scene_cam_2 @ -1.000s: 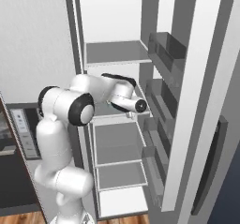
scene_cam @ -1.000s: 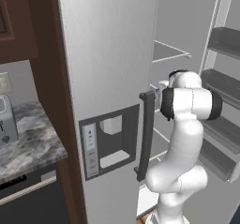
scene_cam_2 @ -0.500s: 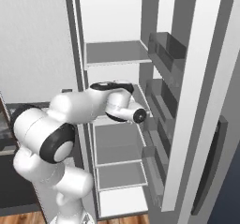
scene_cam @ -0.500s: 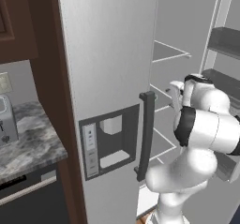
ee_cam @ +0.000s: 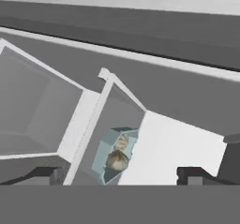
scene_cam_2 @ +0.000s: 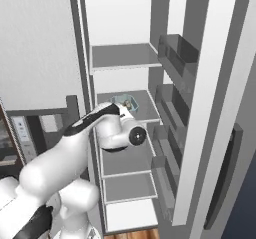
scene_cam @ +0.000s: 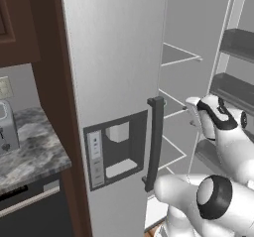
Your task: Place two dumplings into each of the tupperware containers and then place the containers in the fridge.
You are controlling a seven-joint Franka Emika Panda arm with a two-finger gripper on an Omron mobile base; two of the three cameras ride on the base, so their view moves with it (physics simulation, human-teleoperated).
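Observation:
The fridge stands with its right door swung open. On its middle white shelf sits a pale blue-teal tupperware container. In the hand view the same container holds two tan dumplings side by side. My gripper is open, its two dark fingertips spread wide at the bottom of that rolled view. It is drawn back from the container and touches nothing. My white arm crosses in front of the shelves just below the container.
The open door's dark bins hang close on the right of the shelves. The shut left door carries a dispenser panel and a dark bar handle. A marble counter with a toaster lies further left.
The arm has folded lower and swung across the fridge opening, pulling the hand back from the shelf. The container stays on the shelf and the gripper stays open.

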